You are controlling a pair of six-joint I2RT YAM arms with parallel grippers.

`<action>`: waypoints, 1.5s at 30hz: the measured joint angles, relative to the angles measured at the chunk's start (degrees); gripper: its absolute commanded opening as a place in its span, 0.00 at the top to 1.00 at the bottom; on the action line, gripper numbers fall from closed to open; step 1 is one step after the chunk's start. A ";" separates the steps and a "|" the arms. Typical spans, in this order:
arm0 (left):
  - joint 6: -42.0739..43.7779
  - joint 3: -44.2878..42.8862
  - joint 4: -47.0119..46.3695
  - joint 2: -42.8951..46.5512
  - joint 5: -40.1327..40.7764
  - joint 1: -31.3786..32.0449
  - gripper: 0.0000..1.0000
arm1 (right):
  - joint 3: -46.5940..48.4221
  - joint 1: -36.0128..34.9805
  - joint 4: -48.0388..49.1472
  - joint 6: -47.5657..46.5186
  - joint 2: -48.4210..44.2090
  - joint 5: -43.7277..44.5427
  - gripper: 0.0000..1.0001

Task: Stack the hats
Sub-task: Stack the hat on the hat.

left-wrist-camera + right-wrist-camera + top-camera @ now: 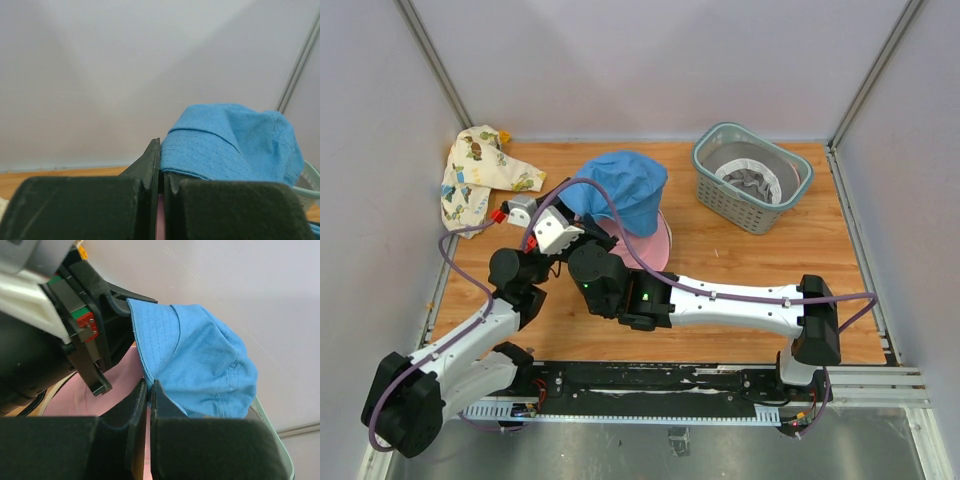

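- Pale walls enclose a wooden table; both arms reach in from its near edge.
- Far left corner: a patterned hat lies crumpled flat on the wood, well apart from the other hats.
- Left gripper: jaws fully closed. Its tips sit at the left end of the brim of the blue hat and appear to pinch that edge.
- Right gripper: jaws fully closed, just beside the left one. The brim edge of the blue hat runs into the tips, so it appears to be clamped there.
- Centre: the blue hat is held in the air above the pink hat, which lies flat on the table and shows only at the near right side.
- Right, far side: a slatted basket contains grey-and-white fabric, probably another hat; its shape cannot be confirmed.
- Handling, as judged: the hats are light, soft cloth with no rigid structure. A brim folds and sags where it is unsupported, and the crown collapses under pressure.
- Recommended hold: pinch the stitched brim edge at two separated points, so the hat hangs open and settles squarely on the one below.
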State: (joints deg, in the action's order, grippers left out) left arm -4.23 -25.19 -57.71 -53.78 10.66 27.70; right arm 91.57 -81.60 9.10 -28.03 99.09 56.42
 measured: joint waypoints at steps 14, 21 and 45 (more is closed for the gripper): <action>-2.08 14.47 -13.18 5.81 8.37 0.61 0.97 | -1.79 -0.02 -1.77 3.65 0.00 -5.92 0.99; -4.31 19.10 -15.13 8.02 8.50 0.94 0.95 | -7.15 -0.35 -0.46 5.77 -1.18 -7.54 0.99; -12.59 24.35 -5.51 19.30 4.87 0.04 0.94 | -22.16 -1.75 -1.33 12.74 -15.13 -3.78 0.49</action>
State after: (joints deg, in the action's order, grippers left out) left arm -16.82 -0.84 -63.22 -34.48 15.53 27.75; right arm 69.41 -83.35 7.77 -15.29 83.96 52.64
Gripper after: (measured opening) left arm 0.058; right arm 0.371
